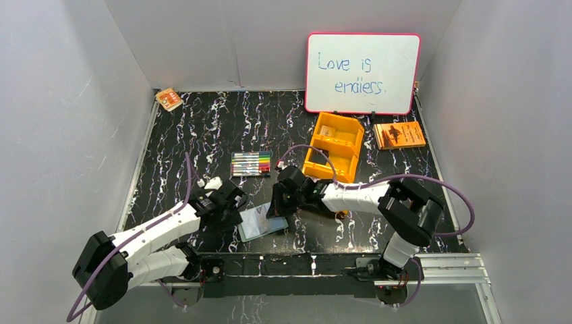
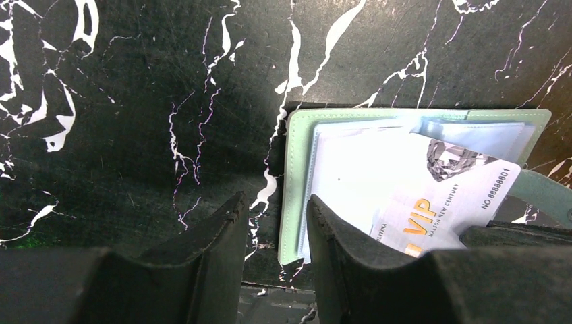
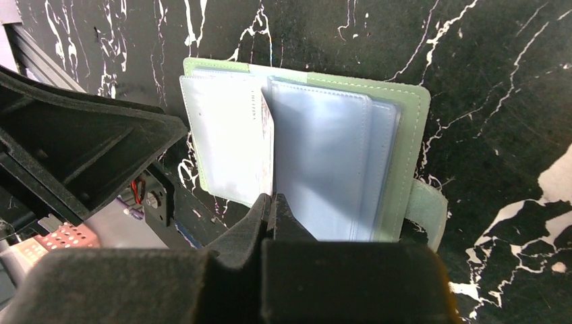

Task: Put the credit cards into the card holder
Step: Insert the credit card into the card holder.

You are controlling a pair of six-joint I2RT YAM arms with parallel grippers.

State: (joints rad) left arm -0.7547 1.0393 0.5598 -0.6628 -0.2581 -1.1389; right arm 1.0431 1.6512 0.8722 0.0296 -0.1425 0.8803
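The wallet (image 1: 262,223) lies open on the black counter (image 1: 202,135), between the two arms. The right end effector (image 3: 271,206) is pinched shut on the edge of a white card (image 2: 445,196) with gold letters. Part of the card sits among the wallet's pale blue pockets. The left end effector (image 2: 276,202) has its fingers apart, one on each side of the wallet's green edge.

The card holder (image 2: 295,182) lies open and flat on the table (image 2: 135,101), pale green with blue-grey clear pockets; a whitish VIP card (image 2: 442,199), diamond-printed, stands up at its middle.
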